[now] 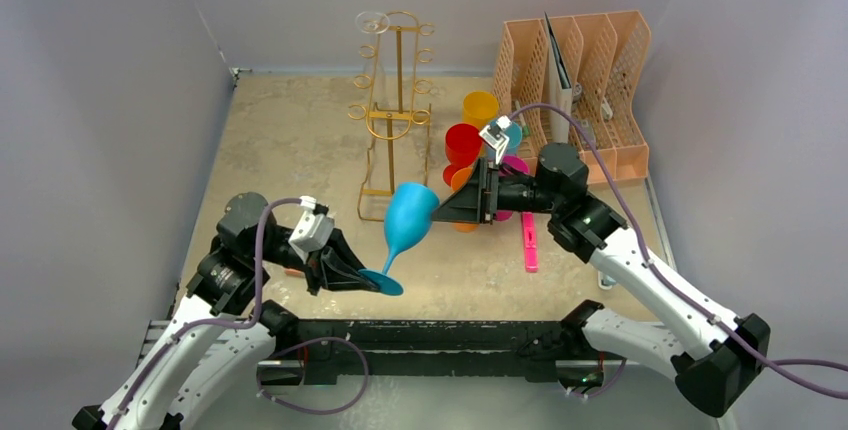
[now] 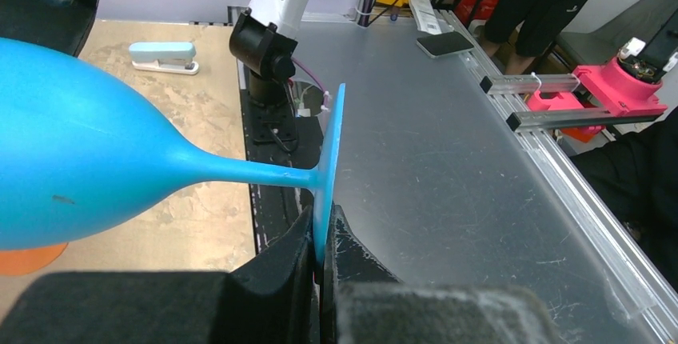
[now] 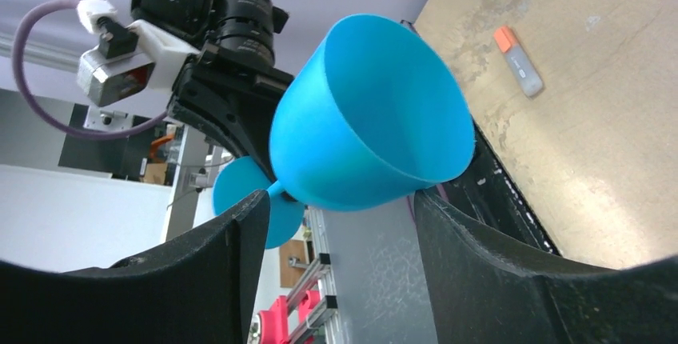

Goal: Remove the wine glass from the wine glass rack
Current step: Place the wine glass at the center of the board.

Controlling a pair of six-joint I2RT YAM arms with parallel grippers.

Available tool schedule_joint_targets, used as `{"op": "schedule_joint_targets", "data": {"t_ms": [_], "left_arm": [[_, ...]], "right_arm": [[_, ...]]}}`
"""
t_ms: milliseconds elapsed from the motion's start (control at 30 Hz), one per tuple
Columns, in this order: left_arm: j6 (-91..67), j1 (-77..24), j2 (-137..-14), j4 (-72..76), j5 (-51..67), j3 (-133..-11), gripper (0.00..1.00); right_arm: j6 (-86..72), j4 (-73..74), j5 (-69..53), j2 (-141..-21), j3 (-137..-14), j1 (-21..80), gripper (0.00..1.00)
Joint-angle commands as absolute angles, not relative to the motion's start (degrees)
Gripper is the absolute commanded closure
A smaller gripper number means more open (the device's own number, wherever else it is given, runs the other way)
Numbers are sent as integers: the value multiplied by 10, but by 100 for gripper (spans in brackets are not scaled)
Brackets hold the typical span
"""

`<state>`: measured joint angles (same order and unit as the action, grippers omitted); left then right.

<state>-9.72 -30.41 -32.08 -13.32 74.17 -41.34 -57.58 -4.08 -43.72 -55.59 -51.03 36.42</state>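
Note:
A blue wine glass (image 1: 410,212) hangs tilted in the air over the table's near middle, bowl up and to the right. My left gripper (image 1: 372,278) is shut on the edge of its round foot; the left wrist view shows the foot (image 2: 329,160) pinched between both fingers. My right gripper (image 1: 440,212) is open, and its fingers (image 3: 216,256) stand just short of the bowl (image 3: 368,112), close to it. The gold wire wine glass rack (image 1: 398,90) stands at the back, with a clear wine glass (image 1: 372,22) hanging from its top left hook.
A peach perforated file organiser (image 1: 585,80) stands at the back right. Yellow (image 1: 480,107) and red (image 1: 463,142) cups cluster behind my right gripper. A pink tool (image 1: 528,245) lies right of centre. A stapler (image 2: 164,56) and an orange-capped marker (image 3: 518,60) lie on the table.

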Motion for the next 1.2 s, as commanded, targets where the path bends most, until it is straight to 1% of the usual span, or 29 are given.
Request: {"op": "schedule_joint_targets", "data": {"t_ms": [0,100,167,267,367,500,633,733,900,1000,1100,1167], "left_arm": [[-66,-305,-324,-127,767,-421,100],[-39,-306,-324,-170,754,-431,100],[-23,-305,-321,-196,739,-435,100],[-22,-305,-318,-193,739,-430,100],[-38,-305,-324,-163,754,-423,100],[-45,-305,-345,-148,792,-421,100],[-28,-305,-350,-158,823,-429,100],[-3,-305,-345,-180,826,-435,100],[19,-305,-355,-197,819,-435,100],[23,-305,-364,-181,807,-425,100],[51,-306,-383,-195,811,-434,100],[58,-305,-389,-196,809,-437,100]], "right_arm": [[-546,-13,-423,-558,-550,360,31],[-479,74,-361,-527,-574,359,26],[-438,129,-330,-513,-595,359,25],[-406,180,-302,-506,-615,359,24],[-414,154,-318,-512,-608,359,24],[-464,74,-390,-555,-601,359,24],[-480,63,-400,-592,-617,359,26],[-499,25,-459,-617,-625,359,29],[-595,-99,-548,-650,-602,359,42],[-611,-111,-562,-650,-583,359,47],[-619,-112,-573,-656,-573,359,55],[-639,-133,-583,-659,-567,359,58]]}}
